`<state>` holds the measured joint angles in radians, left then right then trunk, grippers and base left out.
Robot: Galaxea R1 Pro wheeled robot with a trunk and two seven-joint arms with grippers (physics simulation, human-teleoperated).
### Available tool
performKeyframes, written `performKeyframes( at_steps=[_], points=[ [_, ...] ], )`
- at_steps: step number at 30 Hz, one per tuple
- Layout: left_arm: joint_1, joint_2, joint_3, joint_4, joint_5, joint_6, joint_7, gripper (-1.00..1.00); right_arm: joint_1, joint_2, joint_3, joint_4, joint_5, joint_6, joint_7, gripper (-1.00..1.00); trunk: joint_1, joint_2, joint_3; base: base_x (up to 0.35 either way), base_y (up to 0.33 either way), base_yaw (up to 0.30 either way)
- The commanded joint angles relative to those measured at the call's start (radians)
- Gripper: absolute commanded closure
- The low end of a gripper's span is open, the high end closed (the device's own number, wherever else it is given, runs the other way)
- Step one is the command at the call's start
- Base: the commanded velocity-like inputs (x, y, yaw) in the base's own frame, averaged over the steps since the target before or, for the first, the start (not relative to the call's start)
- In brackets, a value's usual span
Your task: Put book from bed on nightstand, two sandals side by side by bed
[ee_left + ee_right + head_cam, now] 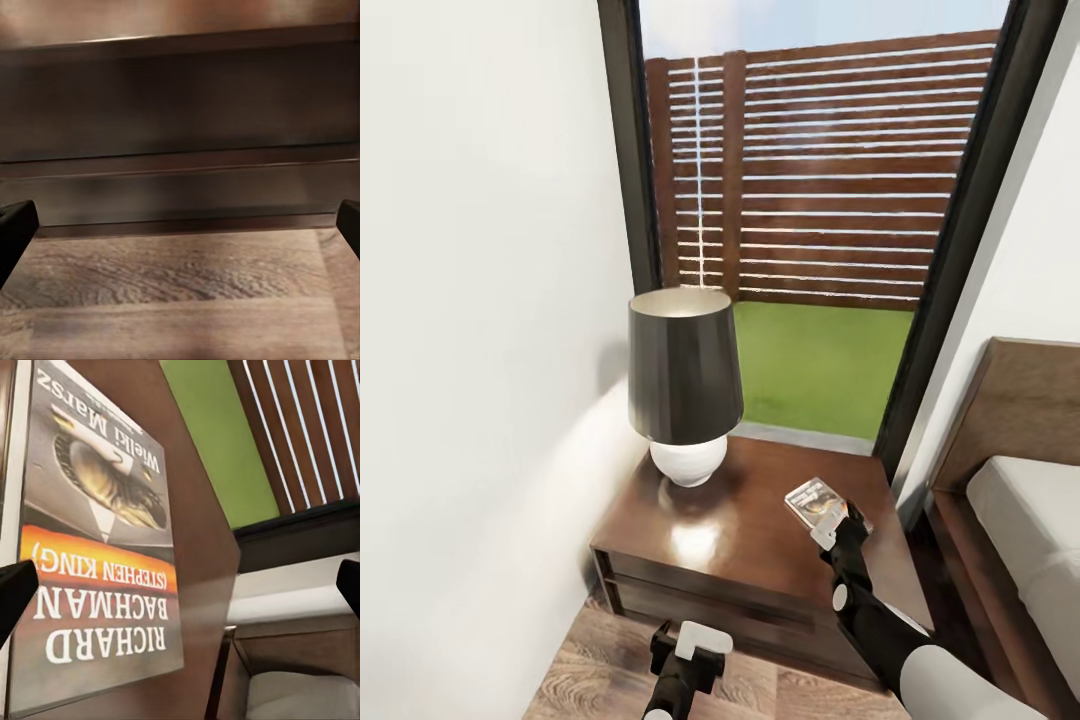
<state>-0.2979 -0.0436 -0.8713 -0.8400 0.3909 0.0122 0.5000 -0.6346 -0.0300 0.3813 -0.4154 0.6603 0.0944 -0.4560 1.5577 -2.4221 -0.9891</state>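
The book, with a dark cover, an orange band and white lettering, lies flat on the right part of the dark brown nightstand. My right gripper hovers over its near right side and is open. In the right wrist view the fingertips stand wide apart with the book lying between and ahead of them. My left gripper hangs low in front of the nightstand, open and holding nothing. It faces the drawer front above the wood floor. The sandals are out of view.
A lamp with a dark shade and a white base stands on the nightstand's left half. The white wall runs close along the left. Behind is a tall black-framed window onto a slatted fence. The bed lies to the right, across a narrow gap.
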Motion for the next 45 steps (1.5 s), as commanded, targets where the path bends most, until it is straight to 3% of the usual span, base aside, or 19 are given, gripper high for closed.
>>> performKeyframes(
  at_steps=[1, 22, 34, 45],
  points=[
    [-0.001, 0.001, -0.005, -0.001, 0.006, 0.001, 0.008, -1.00, -0.001, -0.001, 0.005, 0.000, 0.009, 0.010, -0.004, -1.00, -0.004, 0.007, 0.002, 0.000, 0.000, 0.000],
    [-0.001, 0.001, -0.005, -0.005, 0.011, 0.002, 0.018, -1.00, -0.001, -0.001, 0.005, 0.000, 0.009, 0.010, -0.004, -1.00, -0.085, 0.154, 0.068, 0.000, 0.000, 0.000],
    [-0.001, 0.000, 0.000, -0.003, 0.033, 0.009, 0.015, -1.00, -0.001, -0.002, 0.005, 0.000, 0.009, 0.010, -0.004, -1.00, -0.131, 0.238, 0.106, -0.002, 0.000, 0.000],
    [-0.001, 0.001, 0.002, -0.002, 0.052, 0.009, 0.011, -1.00, -0.001, -0.002, 0.005, 0.000, 0.009, 0.010, -0.004, -1.00, -0.173, 0.315, 0.140, -0.204, 0.000, 0.000]
  ],
)
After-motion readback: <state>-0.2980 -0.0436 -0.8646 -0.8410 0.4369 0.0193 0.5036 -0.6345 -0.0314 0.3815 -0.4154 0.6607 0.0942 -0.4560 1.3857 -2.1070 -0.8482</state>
